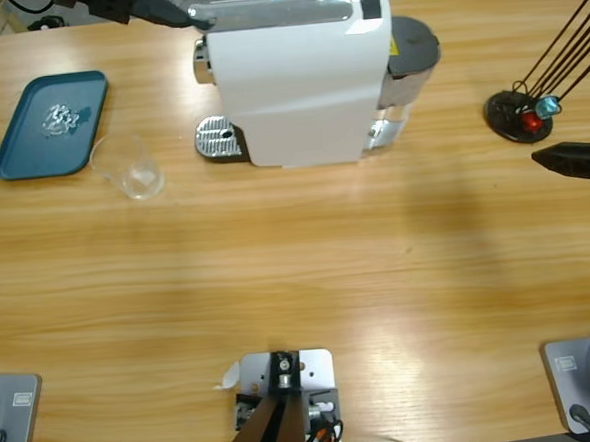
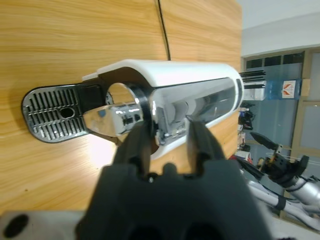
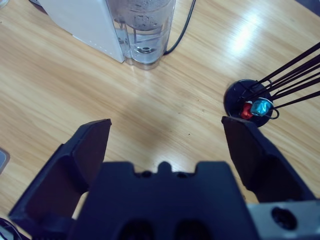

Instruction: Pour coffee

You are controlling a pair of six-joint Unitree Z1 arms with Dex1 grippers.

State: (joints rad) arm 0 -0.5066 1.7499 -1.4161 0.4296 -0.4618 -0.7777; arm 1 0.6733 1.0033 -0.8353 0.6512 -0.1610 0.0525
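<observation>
Coffee machine (image 1: 301,80) stands at the table's (image 1: 299,281) far edge, drip grate (image 1: 216,139) at its left. The clear tumbler (image 1: 128,167) sits on bare wood well left of the grate, just beside the blue tray (image 1: 30,147); no coffee can be made out in it from the high view, though a shallow layer could be missed.

Left gripper (image 2: 167,132) is at the machine's chrome lever end, jaws narrow with only a small gap, gripping the lever. Right gripper (image 3: 165,135) hangs wide open and empty over bare wood, between the machine's water tank (image 3: 145,30) and the black capsule stand (image 3: 250,102).

Risks, as judged:
- Brewing with the grate bare would send coffee onto grate and table.
- A hard push by the left gripper could shift the machine.
- The thin, clear tumbler could tip or slip in a careless grasp.
- The right arm could knock the stand's rods.
</observation>
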